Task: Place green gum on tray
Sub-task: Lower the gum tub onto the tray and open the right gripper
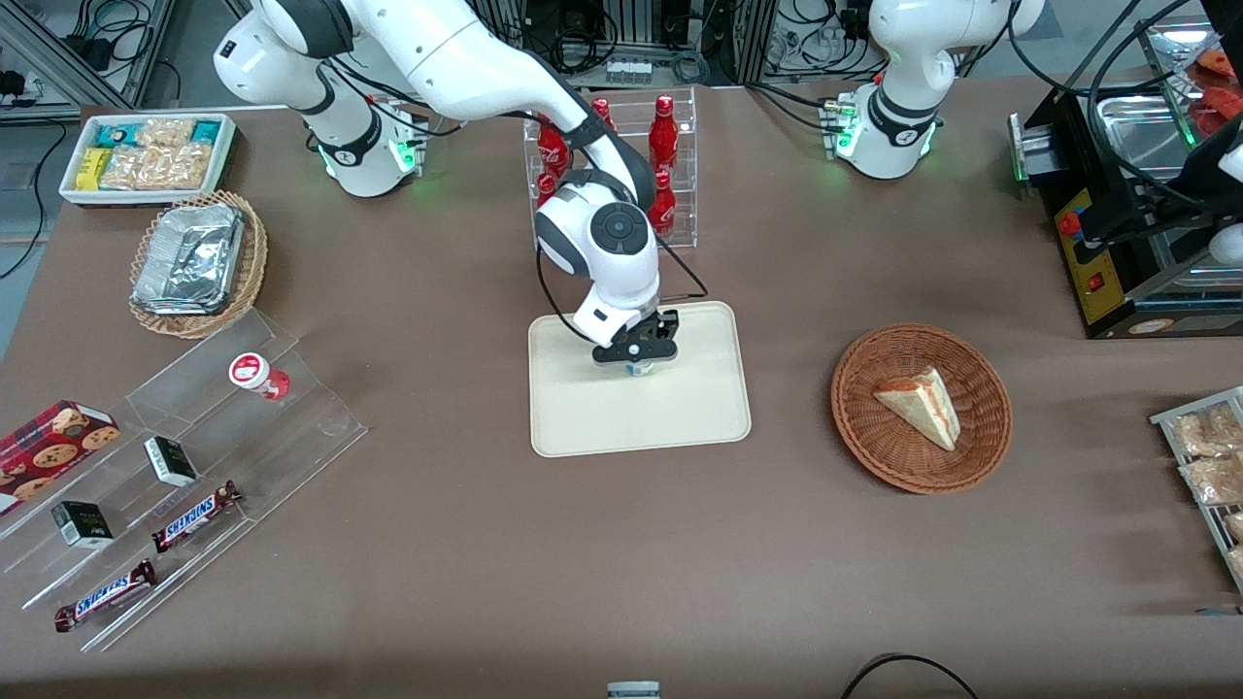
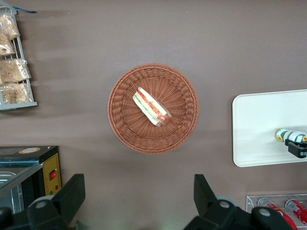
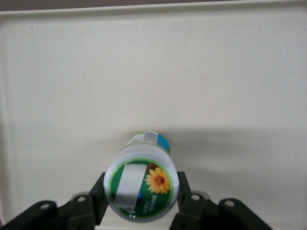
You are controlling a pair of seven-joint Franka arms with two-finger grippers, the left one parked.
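Observation:
The green gum (image 3: 141, 188), a small white bottle with a green lid and a yellow flower mark, stands between the fingers of my right gripper (image 3: 141, 197), which is shut on its sides. The bottle is upright, with its base at or just above the cream tray (image 3: 216, 72). In the front view the gripper (image 1: 638, 359) hangs over the part of the tray (image 1: 602, 417) farther from the camera, with the gum's base (image 1: 638, 369) showing below the fingers. The gum (image 2: 289, 135) and tray (image 2: 259, 124) also show in the left wrist view.
A red-lidded bottle (image 1: 254, 374) and Snickers bars (image 1: 194, 516) lie on a clear stepped shelf toward the working arm's end. A wicker basket (image 1: 864, 427) with a sandwich sits beside the tray. A rack of cola bottles (image 1: 665, 146) stands farther from the camera.

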